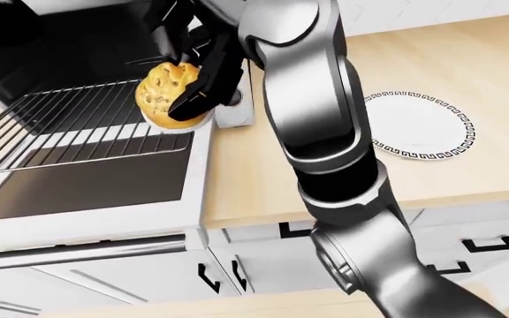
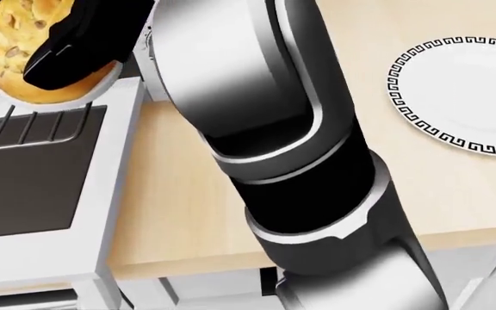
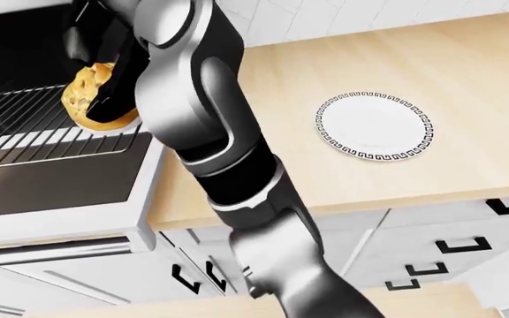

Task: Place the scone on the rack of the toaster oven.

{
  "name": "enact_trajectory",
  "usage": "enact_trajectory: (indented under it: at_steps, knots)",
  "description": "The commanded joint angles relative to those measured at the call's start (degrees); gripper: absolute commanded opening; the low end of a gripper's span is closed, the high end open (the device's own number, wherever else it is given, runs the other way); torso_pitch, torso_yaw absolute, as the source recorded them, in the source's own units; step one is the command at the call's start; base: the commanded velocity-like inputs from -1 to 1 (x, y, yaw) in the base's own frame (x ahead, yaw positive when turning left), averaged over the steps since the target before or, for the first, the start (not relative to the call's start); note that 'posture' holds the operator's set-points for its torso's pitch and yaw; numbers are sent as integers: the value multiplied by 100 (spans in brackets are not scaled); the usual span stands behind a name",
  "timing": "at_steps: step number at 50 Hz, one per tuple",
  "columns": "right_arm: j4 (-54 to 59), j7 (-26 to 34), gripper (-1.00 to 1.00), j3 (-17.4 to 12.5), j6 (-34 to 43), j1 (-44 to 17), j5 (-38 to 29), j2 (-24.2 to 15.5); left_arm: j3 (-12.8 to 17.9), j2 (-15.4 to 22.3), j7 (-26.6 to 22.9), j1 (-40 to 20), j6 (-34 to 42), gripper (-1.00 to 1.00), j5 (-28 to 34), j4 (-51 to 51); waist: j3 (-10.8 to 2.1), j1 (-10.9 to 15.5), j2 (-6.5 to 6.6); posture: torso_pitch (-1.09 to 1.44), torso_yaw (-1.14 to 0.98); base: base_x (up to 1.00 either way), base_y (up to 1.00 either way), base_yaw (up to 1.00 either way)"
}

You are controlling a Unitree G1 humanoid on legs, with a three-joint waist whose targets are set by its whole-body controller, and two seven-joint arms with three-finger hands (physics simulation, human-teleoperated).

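Up left in the left-eye view, right hand (image 1: 186, 73) gripping scone (image 1: 164, 93) at right edge of rack (image 1: 69, 116), oven door (image 1: 86, 185) open, plate (image 1: 422, 126) on counter (image 1: 263, 172).

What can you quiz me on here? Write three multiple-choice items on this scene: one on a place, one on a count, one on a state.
1. Where is the scone?
A. on the plate
B. in the right hand, at the right end of the rack in the left-eye view
C. on the counter

2. How many plates lie on the counter?
A. one
B. two
C. three

3. How is the toaster oven door?
A. shut
B. folded down open
C. missing

Key: 1 B, black fingers close round the scone by the rack's edge. 2 A, only one white plate with a black key-pattern rim shows. 3 B, the door lies flat below the pulled-out rack.
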Motion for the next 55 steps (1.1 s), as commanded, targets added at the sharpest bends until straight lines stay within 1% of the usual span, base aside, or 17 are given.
enact_trajectory:
  at_steps: [1,7,13,16,20,22,31,37,42,46,49,55]
  knots:
    - [-44,-176,-95,-50,-210,-192,63,12,135,101,13,-101,-141,100,57,26,-141,-6,37,0,0,0,0,0]
    - [467,-494,-96,-147,-477,-405,353,86,145,156,8,-105,-153,100,23,53,-148,-8,51,0,0,0,0,0]
    - [873,-826,-96,-135,-707,-508,626,184,190,226,31,-52,-194,100,-49,42,-150,-10,59,0,0,0,0,0]
    - [1177,-1011,-96,-188,-909,-581,793,183,235,262,-1,6,-220,100,-57,69,-154,-13,70,0,0,0,0,0]
    - [1431,-1163,-96,-191,-1045,-689,952,186,217,239,-32,50,-266,100,-7,70,-156,-6,74,0,0,0,0,0]
    - [1603,-1271,-96,-238,-1136,-774,1064,167,258,190,-40,123,-260,100,17,26,-157,-2,74,0,0,0,0,0]
    - [2118,-1583,-96,-212,-1441,-960,1339,212,276,288,-14,104,-279,100,-65,63,-157,-3,75,0,0,0,0,0]
    - [2367,-1725,-96,-51,-1769,-919,1233,336,287,350,-11,124,-317,100,-106,79,-161,-4,89,0,0,0,0,0]
    - [2589,-1834,-96,-11,-2032,-954,1066,419,302,350,-43,164,-348,100,-89,96,-162,1,96,0,0,0,0,0]
    - [2693,-1930,-97,30,-2204,-988,879,521,388,379,-39,238,-350,100,-127,82,-164,-1,102,0,0,0,0,0]
    - [2733,-1982,-96,94,-2333,-916,712,601,424,405,-30,290,-371,100,-159,76,-160,-4,108,0,0,0,0,0]
    - [2900,-2100,-97,94,-2581,-860,486,747,442,423,-25,358,-415,100,-172,60,-166,0,114,0,0,0,0,0]
